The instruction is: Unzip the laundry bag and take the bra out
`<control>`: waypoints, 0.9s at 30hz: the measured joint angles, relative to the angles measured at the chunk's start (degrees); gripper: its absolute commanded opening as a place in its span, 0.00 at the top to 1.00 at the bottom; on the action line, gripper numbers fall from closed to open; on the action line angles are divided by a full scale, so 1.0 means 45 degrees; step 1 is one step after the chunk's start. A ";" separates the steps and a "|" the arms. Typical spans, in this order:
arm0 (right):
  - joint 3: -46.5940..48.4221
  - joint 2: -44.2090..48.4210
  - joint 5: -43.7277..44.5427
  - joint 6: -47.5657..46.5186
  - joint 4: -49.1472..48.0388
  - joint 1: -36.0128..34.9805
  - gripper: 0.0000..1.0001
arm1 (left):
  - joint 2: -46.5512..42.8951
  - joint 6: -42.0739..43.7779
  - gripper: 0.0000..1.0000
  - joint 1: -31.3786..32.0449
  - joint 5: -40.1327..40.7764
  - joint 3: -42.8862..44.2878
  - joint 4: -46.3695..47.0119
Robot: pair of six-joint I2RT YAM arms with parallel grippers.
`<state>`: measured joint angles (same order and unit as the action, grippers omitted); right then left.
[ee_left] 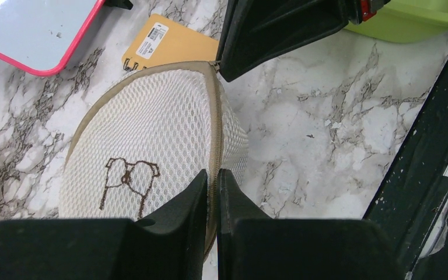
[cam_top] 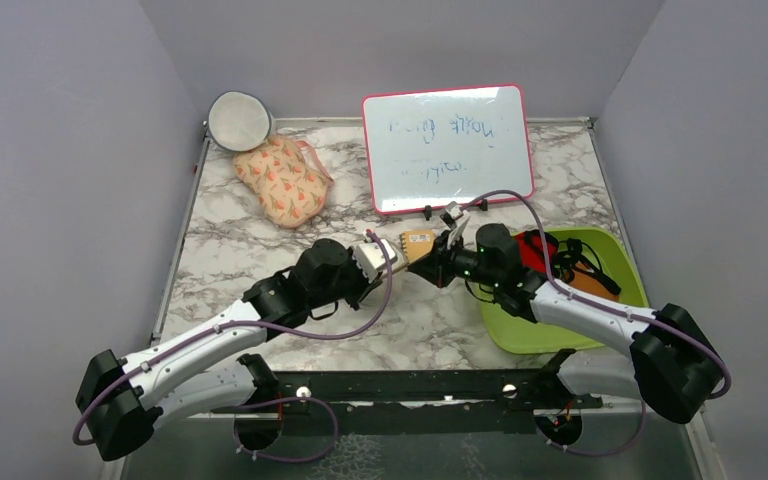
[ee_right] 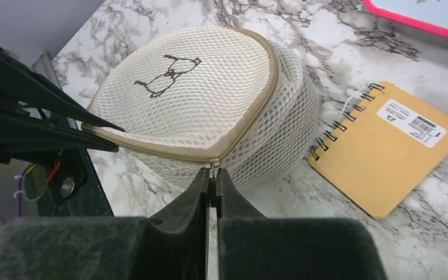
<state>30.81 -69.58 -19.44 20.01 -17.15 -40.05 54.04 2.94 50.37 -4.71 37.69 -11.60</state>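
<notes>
The bag (ee_right: 198, 93) sits mid-table, held between the two grippers, just beside the notepad (ee_right: 385, 149). It's tipped up on edge, so the squiggle face looks sideways and the tan zip band (ee_right: 273, 81) runs over the top. I can't tell whether its lower side rests on the marble or hangs just over it. The zip looks closed along every bit I can see, so nothing's out, and I can't make out the bra through the mesh.

The left gripper (ee_left: 212, 175) is clamped tight on the band at its end of the bag, jaws squeezed right onto the seam. The right gripper (ee_right: 211, 175) is pinched closed on the little zip pull (ee_right: 212, 165) at the opposite end. That setup makes sense to me: one side anchors the bag so it doesn't just drag along, and the other is free to run the slider round the band. Holding it on edge also keeps the zip line off the tabletop and in view of both wrist cams.

My guess is this is the very start of the unzip. The mesh is floppy, so if the left grip slips, the band will probably bunch up rather than open.

Further out, there's a green tray (cam_top: 520, 340) under the right arm with red and black stuff in it and a whiteboard (cam_top: 447, 148) at the back. A floral pouch (cam_top: 282, 180) and a round white disc (cam_top: 239, 120) sit back left, well apart from both grippers.
</notes>
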 measured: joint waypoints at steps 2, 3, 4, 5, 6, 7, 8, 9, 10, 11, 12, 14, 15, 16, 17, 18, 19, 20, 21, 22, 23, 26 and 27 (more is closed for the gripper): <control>0.0000 0.0000 0.0024 0.0165 -0.0010 0.0204 0.99 | -0.0063 0.0049 1.00 0.0000 0.0044 0.0000 0.0010; 0.0000 0.0000 0.0024 0.0219 -0.0005 0.0296 0.99 | -0.0078 0.0049 1.00 0.0000 0.0049 0.0000 0.0019; 0.0000 -0.0010 0.0015 0.0277 -0.0005 0.0364 0.99 | -0.0087 0.0063 1.00 0.0000 0.0063 0.0000 0.0053; -0.0005 -0.0015 0.0010 0.0325 -0.0024 0.0403 0.99 | -0.0087 0.0083 1.00 0.0000 0.0073 0.0000 0.0083; -0.0019 -0.0024 0.0015 0.0384 -0.0092 0.0408 0.99 | -0.0092 0.0102 1.00 0.0000 0.0092 0.0000 0.0097; -0.0049 -0.0034 0.0015 0.0432 -0.0160 0.0418 0.99 | -0.0107 0.0112 1.00 0.0000 0.0131 0.0000 0.0087; -0.0083 -0.0044 0.0010 0.0495 -0.0219 0.0423 0.99 | -0.0126 0.0112 1.00 0.0000 0.0170 0.0000 0.0092; -0.0121 -0.0078 0.0010 0.0539 -0.0243 0.0427 0.99 | -0.0160 0.0107 1.00 0.0005 0.0204 0.0000 0.0087; -0.0141 -0.0102 0.0010 0.0559 -0.0253 0.0427 0.99 | -0.0194 0.0107 1.00 0.0000 0.0223 -0.0005 0.0083; -0.0151 -0.0131 0.0000 0.0583 -0.0262 0.0427 0.99 | -0.0267 0.0107 1.00 0.0005 0.0238 -0.0029 0.0087; -0.0155 -0.0146 -0.0024 0.0593 -0.0257 0.0432 0.99 | -0.0345 0.0107 0.99 0.0005 0.0253 -0.0058 0.0078; -0.0155 -0.0146 -0.0194 0.0588 -0.0262 0.0481 0.99 | -0.0418 0.0107 0.87 0.0005 0.0282 -0.0073 0.0058; -0.0155 -0.0146 -0.0340 0.0578 -0.0262 0.0515 0.99 | -0.0418 0.0112 0.82 0.0005 0.0296 -0.0073 0.0049; -0.0155 -0.0160 -0.0573 0.0549 -0.0243 0.0573 0.99 | -0.0413 0.0083 0.77 0.0000 0.0311 -0.0073 -0.0010; -0.0155 -0.0194 -0.0767 0.0534 -0.0228 0.0612 0.99 | -0.0413 0.0073 0.73 0.0000 0.0335 -0.0073 -0.0063; -0.0155 -0.0262 -0.1015 0.0529 -0.0219 0.0670 0.99 | -0.0403 0.0039 0.70 0.0000 0.0345 -0.0073 -0.0112; -0.0155 -0.0355 -0.1282 0.0539 -0.0223 0.0709 0.99 | -0.0369 0.0039 0.67 0.0000 0.0345 -0.0073 -0.0131; -0.0155 -0.0461 -0.1540 0.0568 -0.0253 0.0748 0.99 | -0.0311 0.0019 0.65 0.0000 0.0335 -0.0073 -0.0136; -0.0160 -0.0578 -0.1802 0.0622 -0.0311 0.0763 0.99 | -0.0248 -0.0005 0.61 -0.0005 0.0301 -0.0073 -0.0151; -0.0160 -0.0748 -0.2123 0.0719 -0.0423 0.0787 0.99 | -0.0170 -0.0039 0.58 0.0000 0.0248 -0.0073 -0.0165; -0.0160 -0.0874 -0.2361 0.0772 -0.0505 0.0797 0.99 | -0.0112 -0.0058 0.54 -0.0005 0.0141 -0.0073 -0.0170; -0.0160 -0.1195 -0.3002 0.0947 -0.0661 0.0801 0.99 | -0.0087 -0.0204 0.49 -0.0010 -0.0384 -0.0073 -0.0063; -0.0155 -0.1239 -0.3143 0.0981 -0.0685 0.0801 0.99 | -0.0083 -0.0272 0.49 -0.0010 -0.0631 -0.0073 0.0068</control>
<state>30.11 -75.16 -33.58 24.43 -20.23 -36.45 53.67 1.72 50.33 -7.55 37.36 -11.29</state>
